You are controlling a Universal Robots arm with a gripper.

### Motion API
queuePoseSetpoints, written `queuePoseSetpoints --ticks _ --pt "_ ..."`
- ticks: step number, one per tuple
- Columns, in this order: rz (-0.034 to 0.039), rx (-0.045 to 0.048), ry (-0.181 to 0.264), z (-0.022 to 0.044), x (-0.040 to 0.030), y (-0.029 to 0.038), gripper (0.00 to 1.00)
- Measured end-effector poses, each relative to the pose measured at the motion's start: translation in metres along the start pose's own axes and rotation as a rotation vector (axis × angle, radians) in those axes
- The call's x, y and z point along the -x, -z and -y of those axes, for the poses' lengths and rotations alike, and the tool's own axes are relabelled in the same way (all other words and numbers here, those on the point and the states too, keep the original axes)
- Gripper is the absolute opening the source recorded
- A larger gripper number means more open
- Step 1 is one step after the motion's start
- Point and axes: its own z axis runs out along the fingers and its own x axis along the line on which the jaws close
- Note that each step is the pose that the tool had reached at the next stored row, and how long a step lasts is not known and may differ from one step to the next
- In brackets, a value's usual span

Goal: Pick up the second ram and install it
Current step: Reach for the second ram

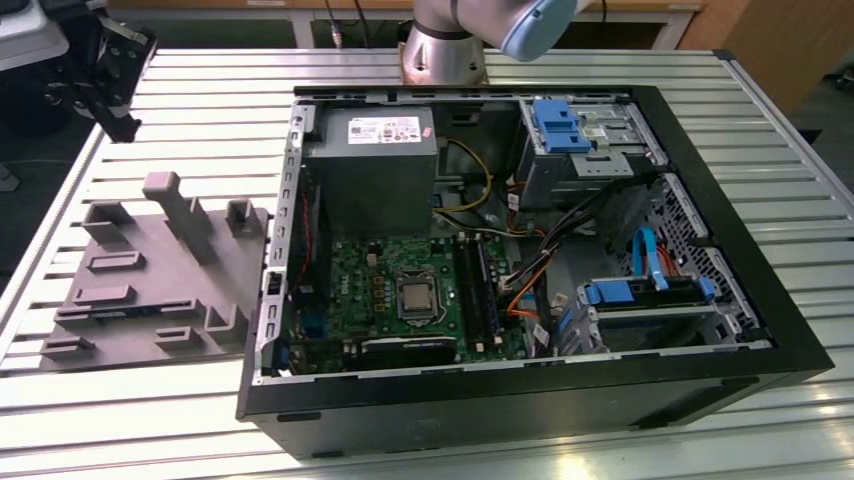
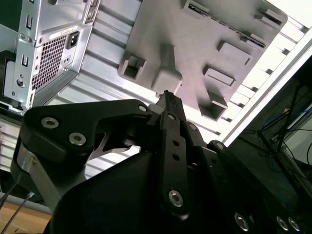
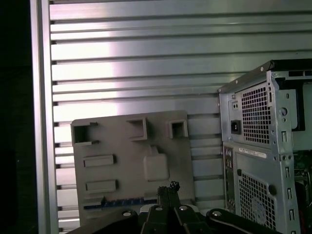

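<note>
The second ram [image 3: 122, 201] is a thin dark stick lying flat in a slot along one edge of the grey fixture plate [image 3: 129, 161]. In the exterior view the ram [image 1: 127, 312] shows as a dark strip on the plate [image 1: 140, 280], at that view's left. My black gripper [image 1: 123, 125] hangs high over the table's far corner, above and behind the plate and well apart from the ram. In both wrist views its fingertips [image 3: 166, 189] [image 2: 165, 96] sit pressed together with nothing between them.
An open computer case [image 1: 534, 400] fills the exterior view's middle and right, with the green motherboard [image 1: 387, 290], its memory slots [image 1: 477, 285], a grey power supply [image 1: 371, 165] and blue drive brackets [image 1: 627, 292]. Grey posts [image 1: 180, 215] stand up from the plate. The table is slatted aluminium [image 1: 200, 90].
</note>
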Motion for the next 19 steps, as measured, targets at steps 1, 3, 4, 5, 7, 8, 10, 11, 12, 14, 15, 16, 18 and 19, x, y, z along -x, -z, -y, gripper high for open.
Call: queuePoseSetpoints --ticks 1,3,4,5,7,8,10,11,12,14,15,16,18,19 --pt "0.0000 0.0000 0.000 0.0005 -0.0002 -0.0001 0.11" --pt "0.0000 0.0000 0.000 0.0015 -0.0006 -0.0005 0.11" --pt "0.0000 0.0000 0.000 0.0020 -0.0007 -0.0006 0.11" --pt "0.0001 0.0000 0.000 0.0024 -0.0009 -0.0008 0.11" --pt "0.0000 0.0000 0.000 0.0032 -0.0013 -0.0011 0.11" --pt "0.0001 0.0000 0.000 0.0036 -0.0015 -0.0013 0.11" --pt "0.0000 0.0000 0.000 0.0043 -0.0019 -0.0016 0.11" --pt "0.0000 0.0000 0.000 0.0046 -0.0021 -0.0018 0.11" --pt "0.0001 0.0001 0.000 0.0050 -0.0023 -0.0020 0.11" --pt "0.0001 0.0000 0.000 0.0056 -0.0028 -0.0023 0.11" --pt "0.0001 0.0000 0.000 0.0059 -0.0030 -0.0025 0.11" --pt "0.0001 0.0000 0.000 0.0063 -0.0032 -0.0026 0.11" --pt "0.0001 0.0000 0.000 0.0068 -0.0037 -0.0029 0.11" --pt "0.0000 0.0000 0.000 0.0071 -0.0039 -0.0030 0.11"
